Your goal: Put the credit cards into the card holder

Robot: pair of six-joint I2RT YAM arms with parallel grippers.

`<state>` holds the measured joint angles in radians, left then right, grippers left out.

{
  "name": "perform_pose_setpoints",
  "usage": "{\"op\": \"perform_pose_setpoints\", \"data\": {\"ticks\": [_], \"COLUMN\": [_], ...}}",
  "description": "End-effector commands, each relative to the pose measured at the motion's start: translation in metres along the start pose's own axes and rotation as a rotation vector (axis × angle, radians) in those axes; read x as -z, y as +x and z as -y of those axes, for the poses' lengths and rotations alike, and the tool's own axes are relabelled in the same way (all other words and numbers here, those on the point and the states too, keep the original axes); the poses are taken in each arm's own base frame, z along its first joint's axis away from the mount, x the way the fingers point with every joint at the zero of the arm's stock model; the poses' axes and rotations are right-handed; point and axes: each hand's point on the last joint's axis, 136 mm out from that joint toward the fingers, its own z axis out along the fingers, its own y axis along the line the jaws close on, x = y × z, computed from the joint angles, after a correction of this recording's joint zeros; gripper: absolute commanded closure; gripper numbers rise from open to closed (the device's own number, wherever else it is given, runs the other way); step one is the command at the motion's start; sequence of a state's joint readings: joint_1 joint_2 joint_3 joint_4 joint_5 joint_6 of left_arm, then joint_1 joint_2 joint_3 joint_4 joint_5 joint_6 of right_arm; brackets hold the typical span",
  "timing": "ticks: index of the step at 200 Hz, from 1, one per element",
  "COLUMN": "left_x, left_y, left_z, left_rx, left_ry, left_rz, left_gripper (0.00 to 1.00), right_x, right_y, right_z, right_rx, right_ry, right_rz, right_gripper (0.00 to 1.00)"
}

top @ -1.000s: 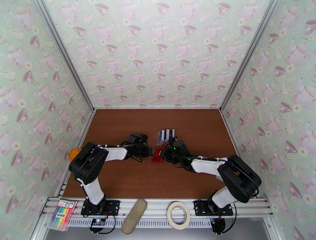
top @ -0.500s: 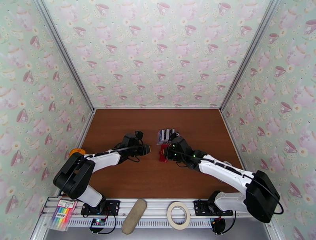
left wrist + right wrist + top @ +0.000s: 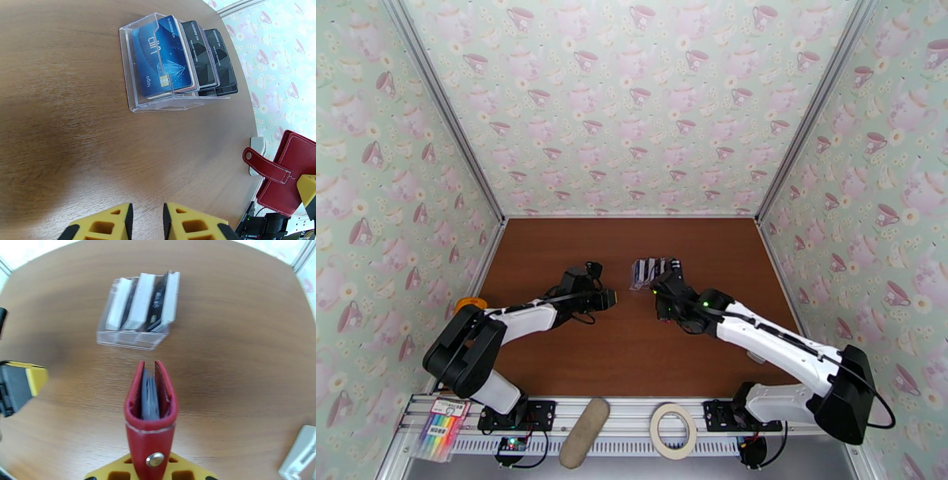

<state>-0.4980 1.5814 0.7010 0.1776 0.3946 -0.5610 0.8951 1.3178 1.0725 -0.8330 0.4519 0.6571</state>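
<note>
On my right wrist feed the right gripper (image 3: pixel 152 468) has its yellow jaws pinching the spine end of the red wallet (image 3: pixel 150 425), snap stud facing the camera. The wallet's 2 flaps stand slightly parted, with grey card edges (image 3: pixel 150 400) showing between them, and its mouth points at a clear plastic stand (image 3: pixel 136 338) that sits near it but not touching. From the left wrist I see that stand resting on the brown table (image 3: pixel 59 118), with the cards (image 3: pixel 164 55) leaning in its slots: a blue one with a chip at the front and at least 2 black ones behind. The same feed catches the wallet at the right edge, its snap strap hanging loose. The left gripper (image 3: pixel 147 217) is low over bare wood, well short of the stand, its jaws spread only a little with nothing between them. A small white object (image 3: pixel 300 455) lies on the table off to the right of the wallet.
</note>
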Motion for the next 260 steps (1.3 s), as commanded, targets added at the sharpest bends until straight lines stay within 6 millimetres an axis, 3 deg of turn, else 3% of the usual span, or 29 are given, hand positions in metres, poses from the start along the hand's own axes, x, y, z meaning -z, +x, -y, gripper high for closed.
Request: {"op": "perform_pose_setpoints", "data": {"ticks": [1, 47, 106, 200, 260], "left_x": [-0.003, -0.002, 0.001, 0.021, 0.027], "left_y": [0.001, 0.000, -0.001, -0.012, -0.017], "left_z": [-0.007, -0.008, -0.011, -0.034, -0.037], "left_rx": [0.000, 0.001, 0.008, 0.104, 0.119], "left_ry": [-0.017, -0.025, -0.041, -0.054, -0.043], "left_rz": [0.005, 0.008, 0.013, 0.101, 0.128], "left_gripper": [0.73, 0.73, 0.73, 0.72, 0.73], "right_x": [0.002, -0.003, -0.020, -0.051, -0.073], "right_y": [-0.003, -0.005, -0.001, 0.022, 0.039], "right_z": [0.016, 0.017, 0.004, -0.026, -0.049], "right_rx": [0.087, 0.197, 0.312, 0.441, 0.491], "right_ry": [0.157, 0.340, 0.483, 0.543, 0.541], "right_rz": [0.012, 0.007, -0.012, -0.077, -0.117], "right_gripper": [0.96, 0.96, 0.95, 0.93, 0.92]}}
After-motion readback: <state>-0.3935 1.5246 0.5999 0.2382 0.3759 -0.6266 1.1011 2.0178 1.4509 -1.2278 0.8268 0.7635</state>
